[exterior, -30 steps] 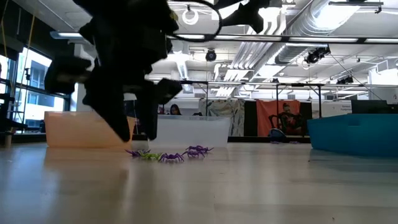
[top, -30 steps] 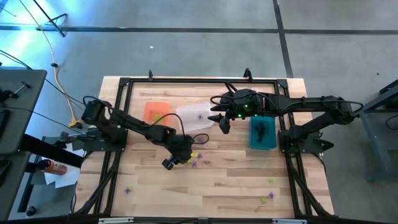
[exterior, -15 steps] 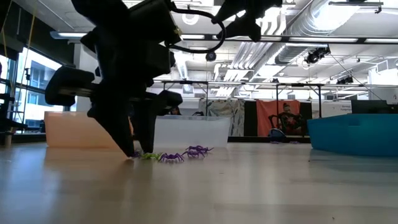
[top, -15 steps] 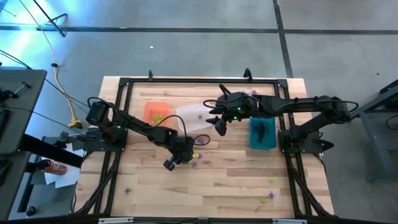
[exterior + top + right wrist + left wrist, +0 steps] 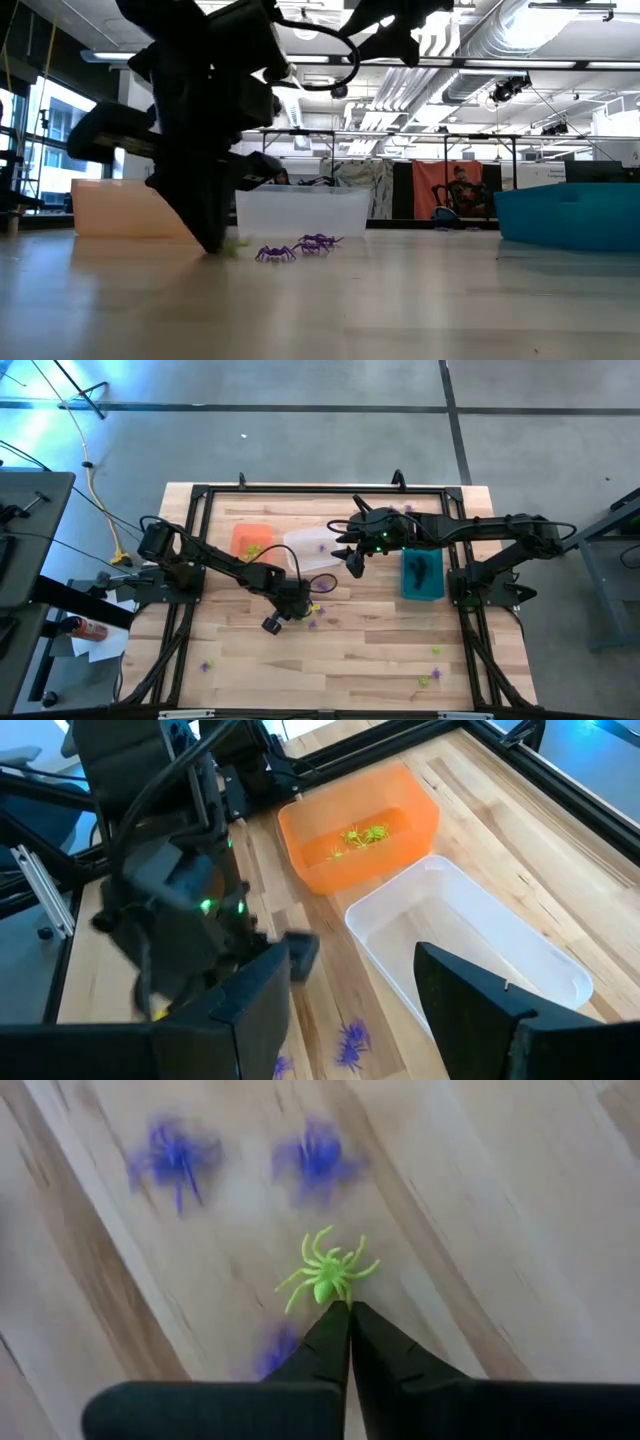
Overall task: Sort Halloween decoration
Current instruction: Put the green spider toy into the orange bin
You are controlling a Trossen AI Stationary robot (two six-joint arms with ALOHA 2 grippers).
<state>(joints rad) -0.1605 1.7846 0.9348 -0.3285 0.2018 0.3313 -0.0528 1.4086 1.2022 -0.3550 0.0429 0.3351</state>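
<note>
A yellow-green spider lies on the wooden table among purple spiders. My left gripper is shut, with its tips at the spider's rear. In the low view its fingers reach down to the table by the spider, with two purple spiders just right of it. My right gripper hangs open above the near right end of the clear bin, with nothing between its fingers. My left gripper pinches the yellow-green spider's rear edge between the very tips of its two shut fingers. The fingers slant down from above. The spider's body and front legs lie flat on the table ahead of the tips.
Toward the far edge stand an orange bin holding yellow-green spiders, the clear bin, and a teal bin holding black pieces. Loose spiders lie near the front edge. A black frame rims the table.
My left gripper has come down to the table and shut its fingers at the yellow-green spider. The purple spiders beside it have stayed put. My right gripper has come down a little, still open.
</note>
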